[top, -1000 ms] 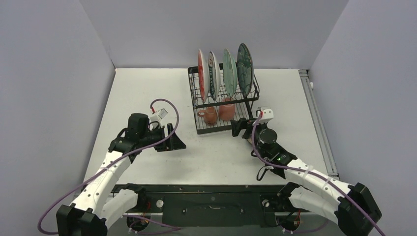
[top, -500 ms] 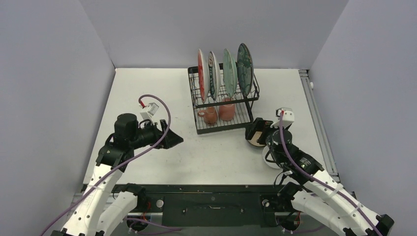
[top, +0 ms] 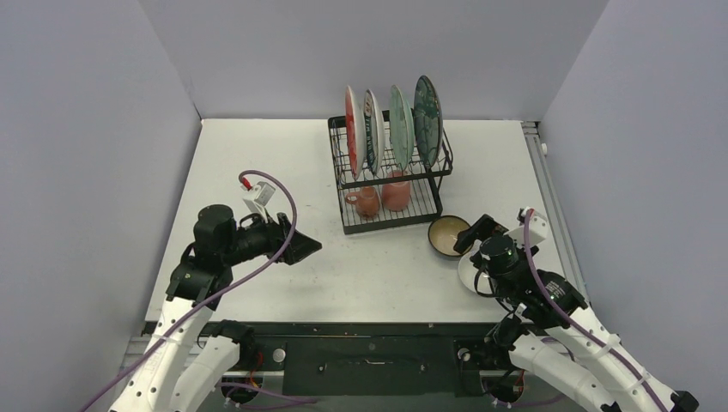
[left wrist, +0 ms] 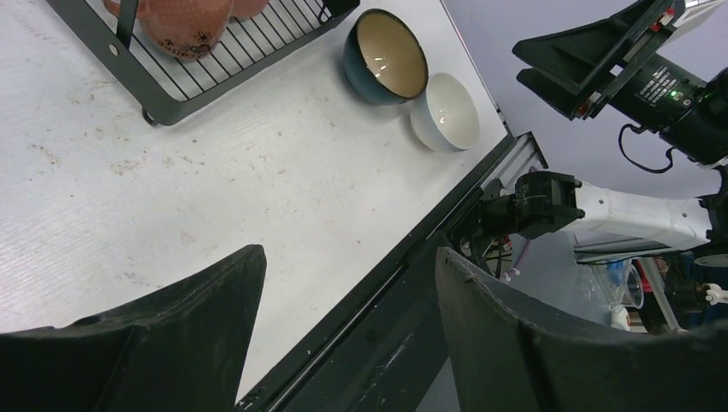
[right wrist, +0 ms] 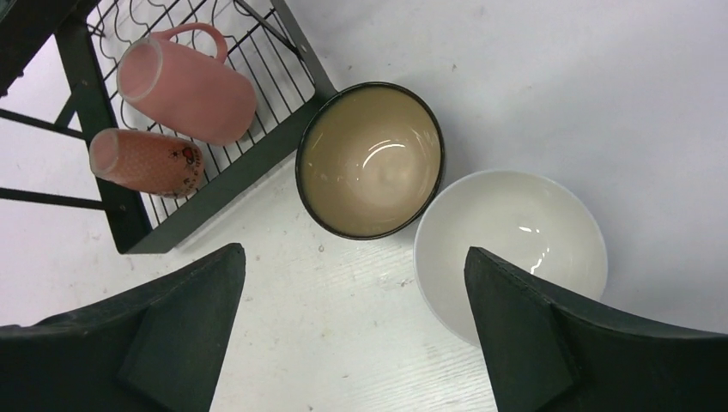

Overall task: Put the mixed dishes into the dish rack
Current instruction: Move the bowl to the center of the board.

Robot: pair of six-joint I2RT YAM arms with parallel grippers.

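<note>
Right gripper (top: 477,232) wide open, empty, above brown bowl (right wrist: 369,159) and white bowl (right wrist: 511,245), which sit side by side on table just right of rack (top: 386,226). Best pinch brown bowl's rim on side away from white bowl, then lift straight. Left gripper (left wrist: 343,257) open, empty.

White table (top: 257,163) fills centre of top view: matte, scuffed, specks plain in left wrist view. Pale lavender-grey back wall (top: 369,51) across top. Matching left wall (top: 77,172) and right wall (top: 652,146) box in both sides. Metal rail (top: 549,197) runs along table's right edge. Black mounting plate (top: 369,348) across bottom. Light soft, even, shadows faint.
</note>
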